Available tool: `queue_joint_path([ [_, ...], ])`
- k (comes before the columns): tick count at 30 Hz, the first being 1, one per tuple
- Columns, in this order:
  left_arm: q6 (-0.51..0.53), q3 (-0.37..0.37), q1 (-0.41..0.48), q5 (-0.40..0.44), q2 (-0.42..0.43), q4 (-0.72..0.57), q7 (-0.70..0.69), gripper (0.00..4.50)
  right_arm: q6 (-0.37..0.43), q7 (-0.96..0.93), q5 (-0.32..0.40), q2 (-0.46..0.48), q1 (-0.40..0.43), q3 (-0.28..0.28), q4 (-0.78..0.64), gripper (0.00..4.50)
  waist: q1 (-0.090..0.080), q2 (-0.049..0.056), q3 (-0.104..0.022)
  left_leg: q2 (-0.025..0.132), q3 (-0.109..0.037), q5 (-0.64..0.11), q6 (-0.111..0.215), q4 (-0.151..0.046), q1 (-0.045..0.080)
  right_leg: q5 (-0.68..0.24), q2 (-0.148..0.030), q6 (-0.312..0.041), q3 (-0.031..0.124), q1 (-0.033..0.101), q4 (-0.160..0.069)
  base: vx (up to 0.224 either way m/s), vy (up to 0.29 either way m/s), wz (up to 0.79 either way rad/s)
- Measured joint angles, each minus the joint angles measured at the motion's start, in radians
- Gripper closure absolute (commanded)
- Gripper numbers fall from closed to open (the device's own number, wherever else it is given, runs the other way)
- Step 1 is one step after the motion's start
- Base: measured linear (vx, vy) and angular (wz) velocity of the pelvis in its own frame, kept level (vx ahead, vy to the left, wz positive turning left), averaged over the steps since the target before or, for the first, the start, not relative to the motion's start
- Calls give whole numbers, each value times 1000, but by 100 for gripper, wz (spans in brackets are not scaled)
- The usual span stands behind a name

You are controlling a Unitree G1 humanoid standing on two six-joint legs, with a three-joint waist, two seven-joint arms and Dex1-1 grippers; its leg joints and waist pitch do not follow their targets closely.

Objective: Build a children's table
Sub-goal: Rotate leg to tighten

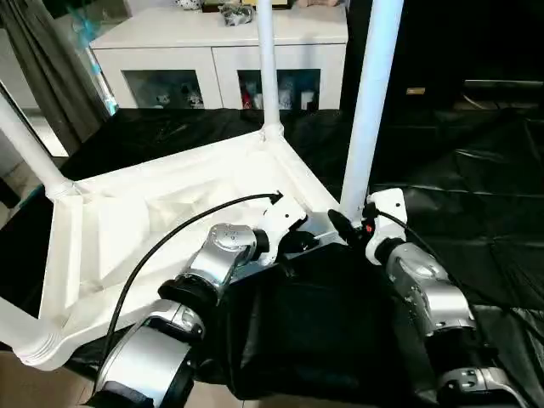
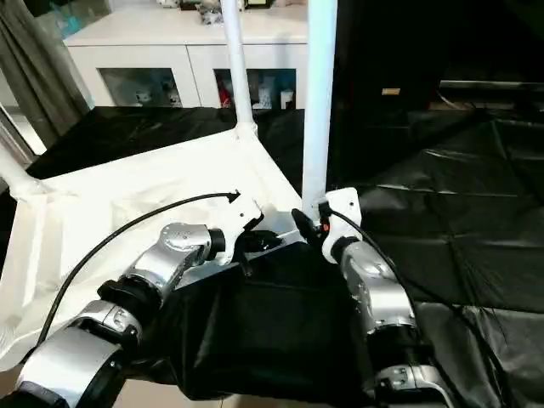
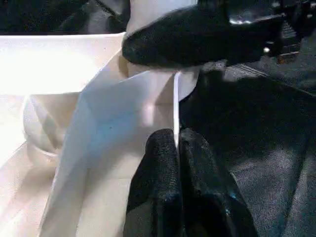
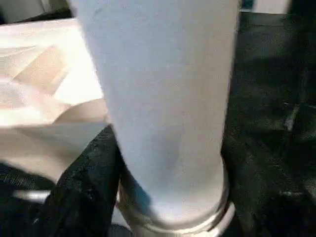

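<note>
The children's table (image 1: 170, 212) lies upside down on the big black-draped table (image 1: 476, 195), its ribbed underside facing up and spreading from the centre of the head view toward 9 o'clock. Four white legs stand in its corner sockets: the near right leg (image 1: 370, 102) rises toward 12 o'clock and is cut off by the frame's top, as is the far leg (image 1: 266, 68); the left leg (image 1: 30, 149) leans out toward 10 o'clock, and the nearest one at 8 o'clock shows just its socket end.

The left gripper (image 3: 177, 158) has its fingers pressed together, pinching the thin edge of the tabletop's rim near the right corner. The right gripper (image 1: 344, 228) sits at the base of the near right leg, one black finger (image 4: 84, 182) against the tube's side; its other finger is hidden behind the leg, so the jaws stand apart around the tube.

A white glass-door cabinet (image 1: 221, 64) stands at 12 o'clock, its contents too small to make out.
</note>
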Motion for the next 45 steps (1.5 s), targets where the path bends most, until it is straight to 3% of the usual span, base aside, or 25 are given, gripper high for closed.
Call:
queue_joint_path([
  [10,-29,-38,80,-45,123,-112,-328,450,9,447,80,-208,106,93,-143,91,9,5,0,2,0,0,0,-2,-2,-1,1,1,-2,-1,0,0,0,0],
  [15,-28,-53,100,-66,162,-144,-445,450,7,550,112,-234,124,118,-172,91,19,8,2,2,0,0,0,-1,-2,-1,1,1,-1,-1,0,0,0,0],
  [16,-23,-58,106,-72,169,-156,-465,450,8,569,120,-245,131,120,-180,123,21,8,3,1,1,0,0,-1,-2,-1,0,1,-1,-1,0,0,0,0],
  [19,-11,-60,116,-76,179,-181,-487,450,12,603,131,-252,137,123,-195,123,23,7,3,1,1,0,0,-1,-2,-1,0,1,-1,-1,0,0,0,0],
  [22,-1,-61,122,-82,186,-196,-500,450,21,623,140,-256,140,123,-204,163,26,7,3,2,1,0,0,-2,-2,-1,0,1,-1,-1,0,0,0,0],
  [27,11,-62,133,-86,198,-213,-514,450,33,636,155,-255,143,131,-207,190,27,7,4,2,1,0,0,-2,-3,-1,0,1,-2,-2,0,0,0,0],
  [30,10,-62,134,-83,192,-212,-493,450,33,604,153,-241,148,125,-207,192,26,6,4,2,1,0,0,-2,-3,-1,0,1,-1,-2,0,0,0,0],
  [33,-5,-50,123,-69,160,-184,-378,450,31,458,122,-176,146,89,-183,194,22,5,4,2,1,0,0,0,-1,0,0,0,-1,-1,1,0,0,0],
  [38,-5,-32,74,-32,85,-111,-186,450,26,179,80,-72,94,40,-113,196,1,3,4,0,1,0,0,2,0,-1,0,1,2,0,0,0,0,0],
  [45,-4,-22,24,4,-3,-31,37,450,9,-143,16,56,6,-14,2,196,-5,3,2,-1,1,0,0,2,2,-3,0,5,3,1,-1,0,0,0],
])
